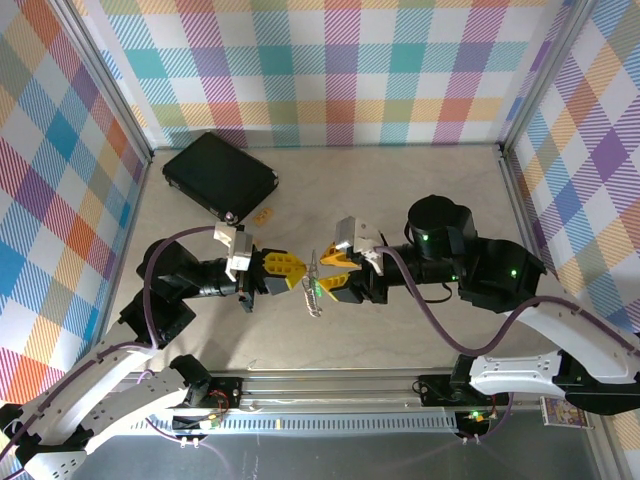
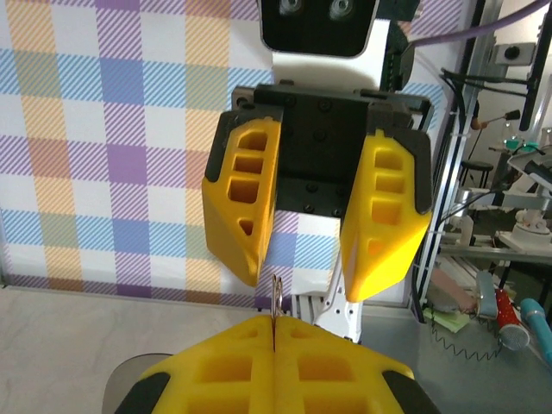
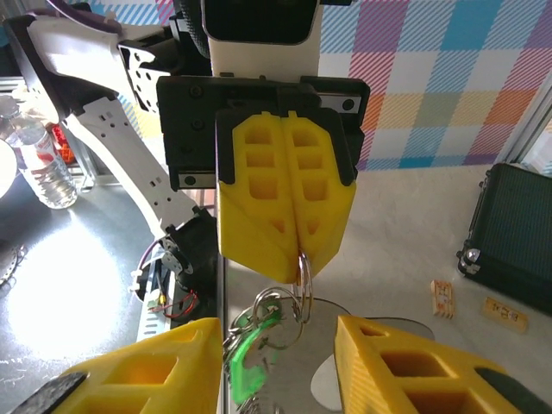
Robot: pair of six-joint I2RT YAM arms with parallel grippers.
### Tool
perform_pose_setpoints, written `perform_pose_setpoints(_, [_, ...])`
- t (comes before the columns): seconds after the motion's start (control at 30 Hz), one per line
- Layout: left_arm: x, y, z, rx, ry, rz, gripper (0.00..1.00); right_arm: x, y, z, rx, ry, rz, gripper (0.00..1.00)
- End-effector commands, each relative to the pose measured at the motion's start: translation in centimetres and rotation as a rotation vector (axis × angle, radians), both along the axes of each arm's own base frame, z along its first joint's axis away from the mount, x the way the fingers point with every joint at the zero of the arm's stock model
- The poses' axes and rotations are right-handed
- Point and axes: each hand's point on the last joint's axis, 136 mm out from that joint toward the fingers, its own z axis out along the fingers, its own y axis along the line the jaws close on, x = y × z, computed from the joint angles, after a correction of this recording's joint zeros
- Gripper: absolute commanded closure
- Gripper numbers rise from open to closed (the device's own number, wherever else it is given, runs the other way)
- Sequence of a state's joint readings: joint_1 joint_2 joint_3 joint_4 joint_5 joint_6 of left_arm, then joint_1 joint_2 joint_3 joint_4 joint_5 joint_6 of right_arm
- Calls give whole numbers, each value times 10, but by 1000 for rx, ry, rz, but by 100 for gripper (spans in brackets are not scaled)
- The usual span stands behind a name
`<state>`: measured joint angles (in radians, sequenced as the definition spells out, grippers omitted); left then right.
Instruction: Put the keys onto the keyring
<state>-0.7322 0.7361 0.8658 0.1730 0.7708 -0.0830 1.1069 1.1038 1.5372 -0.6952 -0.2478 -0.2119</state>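
Note:
The metal keyring is pinched at its top by my left gripper, whose yellow fingers are shut on it. A bunch of keys, one with a green cover, hangs from smaller rings linked to the keyring. In the left wrist view the ring's edge sticks up from the closed left gripper. My right gripper is open, its fingers spread on either side of the hanging keys without touching them. From above, the keys dangle between the two grippers over the table's middle.
A black case lies at the back left of the table. Small wooden pieces sit beside it, also in the right wrist view. Metal frame posts and checkered walls enclose the table.

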Motion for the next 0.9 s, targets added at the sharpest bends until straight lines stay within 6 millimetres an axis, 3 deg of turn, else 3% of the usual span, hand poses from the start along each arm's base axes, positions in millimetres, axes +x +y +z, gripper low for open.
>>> perform_pose_setpoints(0.0, [-13, 6, 18, -66, -57, -34, 100, 2, 5, 7, 33, 9, -3, 60])
perform_pose_setpoints(0.4, [-11, 5, 15, -71, -50, -33, 100, 6, 13, 8, 56, 19, -9, 65])
perform_pose_setpoints(0.73, [-10, 5, 13, -68, -47, -27, 100, 9, 15, 0, 27, 18, -18, 100])
perform_pose_setpoints(0.87, [-1, 6, 2, -24, -48, 38, 100, 14, 12, -7, -38, -2, -36, 100])
